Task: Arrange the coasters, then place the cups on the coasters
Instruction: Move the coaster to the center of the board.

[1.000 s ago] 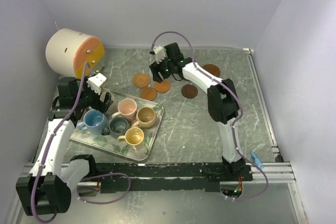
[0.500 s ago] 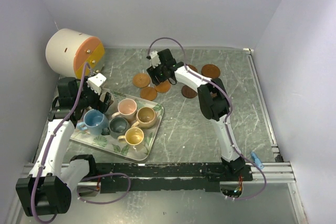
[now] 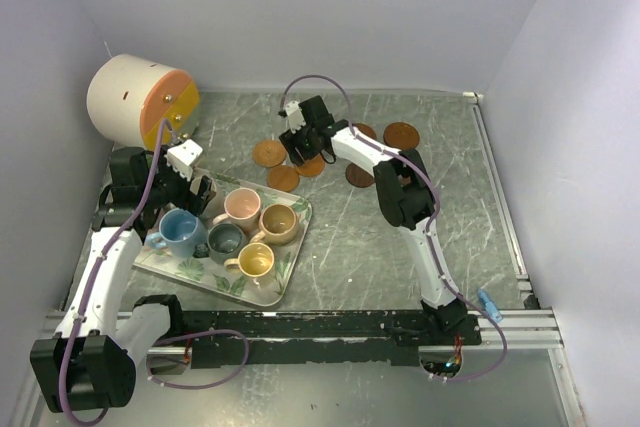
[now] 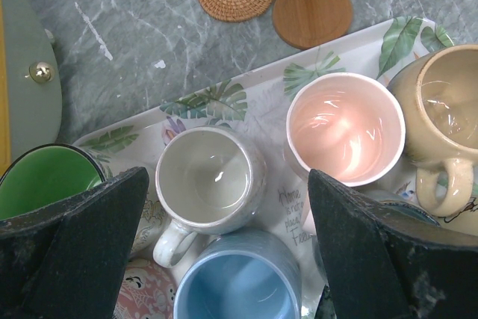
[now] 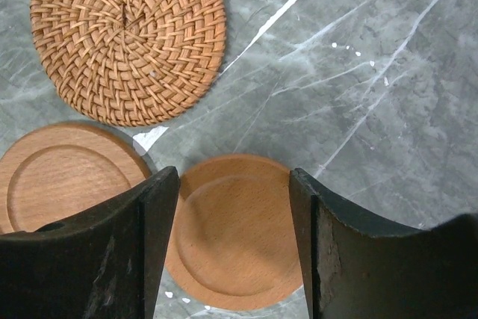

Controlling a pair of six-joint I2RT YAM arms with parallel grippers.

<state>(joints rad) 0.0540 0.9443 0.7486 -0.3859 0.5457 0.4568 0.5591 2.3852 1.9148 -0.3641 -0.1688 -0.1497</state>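
Straddling the round tan wooden coaster [image 5: 235,237] with right gripper [image 5: 233,199] jaws spread, left gripper [image 4: 228,181] jaws gaping; best lowering squarely, pinching its rim, sparing the woven rattan coaster [image 5: 127,39]

The only lettering in view is a small patch of dark handwritten-style writing [image 4: 290,213] printed on the white floor of the leaf-print tray [image 4: 254,110], seen from the left wrist camera. It runs in four or so short lines, slanted, in the bare gap between the pale cup [image 4: 209,177], the pink cup [image 4: 345,128] and the blue cup [image 4: 237,282]. The strokes are thin and small; the last line seems to begin with a capital F, but the words cannot be read with any certainty. In the overhead view the same patch is too small to make out.
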